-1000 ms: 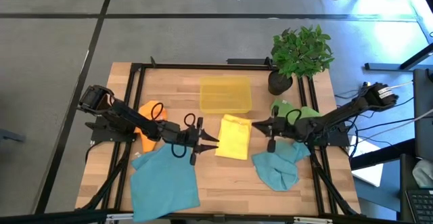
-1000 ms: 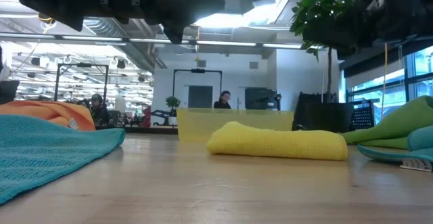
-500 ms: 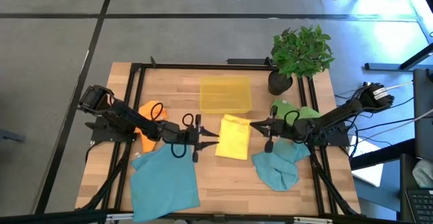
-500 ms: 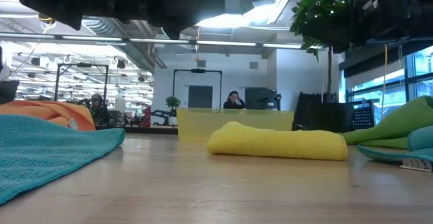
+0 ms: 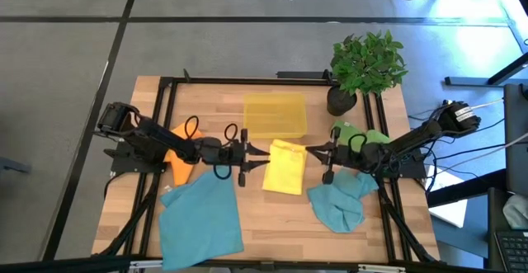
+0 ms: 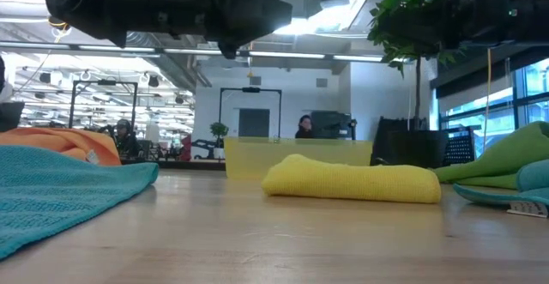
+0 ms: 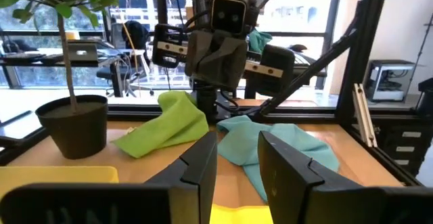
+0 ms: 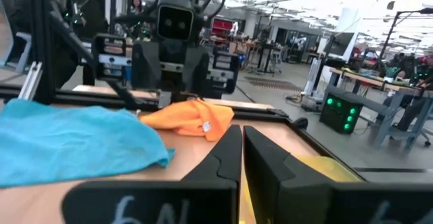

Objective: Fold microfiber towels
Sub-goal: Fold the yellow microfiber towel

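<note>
A folded yellow towel point(image 5: 285, 167) lies flat at the table's middle, also in the low view point(image 6: 352, 182). My left gripper point(image 5: 264, 154) hovers level just off its left edge, open, with nothing between its fingers point(image 7: 237, 158). My right gripper point(image 5: 308, 148) hovers level off the towel's far right corner, shut point(image 8: 241, 137). A spread teal towel point(image 5: 200, 222) lies near left, and an orange towel point(image 5: 179, 159) lies partly under my left arm. A green towel point(image 5: 364, 135) and a crumpled teal towel point(image 5: 340, 204) lie under my right arm.
A translucent yellow bin point(image 5: 275, 115) stands just beyond the yellow towel. A potted plant point(image 5: 365, 65) stands at the far right corner. Bare wood shows along the near edge between the two teal towels. People sit in the room behind the table.
My left gripper has swung toward the table's far edge, staying level and open, from beside the yellow towel's near half to beside its far half. The towels have kept still.
</note>
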### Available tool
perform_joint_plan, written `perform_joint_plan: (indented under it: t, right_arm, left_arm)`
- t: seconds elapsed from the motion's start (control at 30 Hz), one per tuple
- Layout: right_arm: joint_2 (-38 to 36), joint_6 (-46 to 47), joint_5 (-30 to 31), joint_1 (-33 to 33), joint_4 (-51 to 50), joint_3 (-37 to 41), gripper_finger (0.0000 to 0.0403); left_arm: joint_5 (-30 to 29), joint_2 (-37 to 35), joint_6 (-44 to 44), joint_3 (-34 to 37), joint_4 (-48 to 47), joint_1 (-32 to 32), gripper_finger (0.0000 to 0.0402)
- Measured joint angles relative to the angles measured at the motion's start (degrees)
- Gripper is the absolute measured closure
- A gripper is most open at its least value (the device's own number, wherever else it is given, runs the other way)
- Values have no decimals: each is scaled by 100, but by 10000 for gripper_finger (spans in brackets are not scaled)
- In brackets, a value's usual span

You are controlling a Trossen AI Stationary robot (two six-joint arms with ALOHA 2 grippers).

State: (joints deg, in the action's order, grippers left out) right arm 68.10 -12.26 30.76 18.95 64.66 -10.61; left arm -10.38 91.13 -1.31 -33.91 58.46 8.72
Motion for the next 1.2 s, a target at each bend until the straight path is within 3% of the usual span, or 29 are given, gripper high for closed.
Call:
perform_joint_plan:
  t: [0.73,0.83,1.0,1.2]
  right_arm:
    - [0,603,-289,-59,-42,-256,384]
    - [0,530,-596,18,-267,-477,384]
    - [0,179,-1713,45,-1276,-798,384]
    - [0,576,-1847,48,-1936,-896,384]
  left_arm:
    - [147,4,52,-80,352,224,302]
    - [484,4,346,-207,386,279,302]
    - [541,4,373,-345,376,487,302]
    - [468,4,453,-369,277,605,302]
